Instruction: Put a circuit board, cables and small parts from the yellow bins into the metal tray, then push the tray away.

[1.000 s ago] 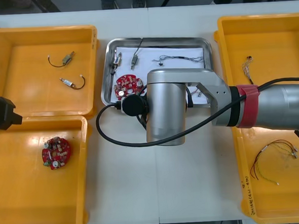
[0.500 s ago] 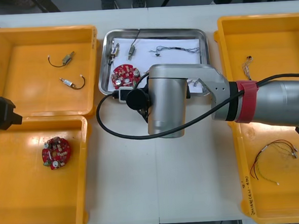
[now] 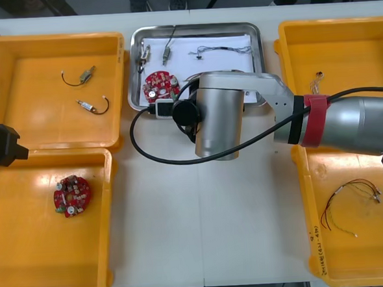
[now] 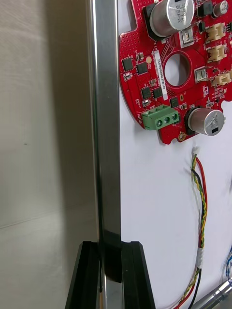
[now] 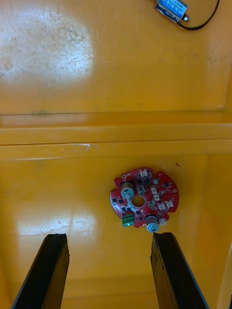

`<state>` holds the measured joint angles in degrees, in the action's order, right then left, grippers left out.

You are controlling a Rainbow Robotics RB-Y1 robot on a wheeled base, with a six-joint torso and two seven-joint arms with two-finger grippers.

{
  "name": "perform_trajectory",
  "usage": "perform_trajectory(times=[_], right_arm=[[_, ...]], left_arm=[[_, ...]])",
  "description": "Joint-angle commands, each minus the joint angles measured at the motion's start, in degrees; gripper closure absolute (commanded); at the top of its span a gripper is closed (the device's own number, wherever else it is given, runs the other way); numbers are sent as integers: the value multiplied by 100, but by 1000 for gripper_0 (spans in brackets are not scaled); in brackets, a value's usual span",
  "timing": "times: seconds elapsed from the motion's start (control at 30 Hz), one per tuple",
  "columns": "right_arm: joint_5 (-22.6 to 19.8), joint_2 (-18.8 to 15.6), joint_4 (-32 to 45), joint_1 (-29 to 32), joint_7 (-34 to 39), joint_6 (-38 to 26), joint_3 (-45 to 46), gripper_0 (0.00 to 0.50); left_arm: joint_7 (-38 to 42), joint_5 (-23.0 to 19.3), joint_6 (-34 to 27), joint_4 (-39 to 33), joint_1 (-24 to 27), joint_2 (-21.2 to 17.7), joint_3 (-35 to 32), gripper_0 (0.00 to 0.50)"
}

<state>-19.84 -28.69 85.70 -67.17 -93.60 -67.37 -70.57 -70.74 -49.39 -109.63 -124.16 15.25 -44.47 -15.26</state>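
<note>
In the last 1 second the tray (image 3: 194, 27) has slid away from the robot across the table (image 3: 202, 214). Its far rim now lies close to the table's far edge. Loading looks done, and the push seems nearly finished.

The 4 yellow bins (image 3: 17, 53) have not shifted, 2 at each side, and the tray runs in the lane between the far pair. It sits just beside the left one, and I cannot tell whether they touch. A narrow gap shows on the right. Little bare table is left beyond the tray, so any further push must be short. Behind it the lane is open for the arm to draw back.

The right claw (image 4: 112, 251) pinches the tray's near rim, 1 finger inside and 1 outside. In the tray lie a circuit board (image 3: 161, 87), thin cables (image 3: 221, 49) and 2 small metal parts (image 3: 147, 57).

The left claw (image 5: 110, 236) hangs spread over the near left bin, above a second board (image 5: 144, 198).
</note>
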Motion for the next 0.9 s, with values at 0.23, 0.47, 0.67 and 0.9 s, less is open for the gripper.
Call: perform_trajectory(times=[0.23, 0.47, 0.67, 0.9], right_arm=[[94, 92, -484, -463, -431, 532, -54, 500], [85, 109, -791, -516, -501, 822, -54, 500], [85, 206, -1108, -578, -510, 971, -45, 500], [85, 241, -1222, -595, -484, 971, -1, 223]], left_arm=[[-572, 53, -37, -178, -92, -237, -188, 0], [-572, 53, -37, -178, -92, -237, -188, 0], [-572, 53, -37, -178, -92, -237, -188, 0], [-572, 53, -37, -178, -92, -237, -188, 0]])
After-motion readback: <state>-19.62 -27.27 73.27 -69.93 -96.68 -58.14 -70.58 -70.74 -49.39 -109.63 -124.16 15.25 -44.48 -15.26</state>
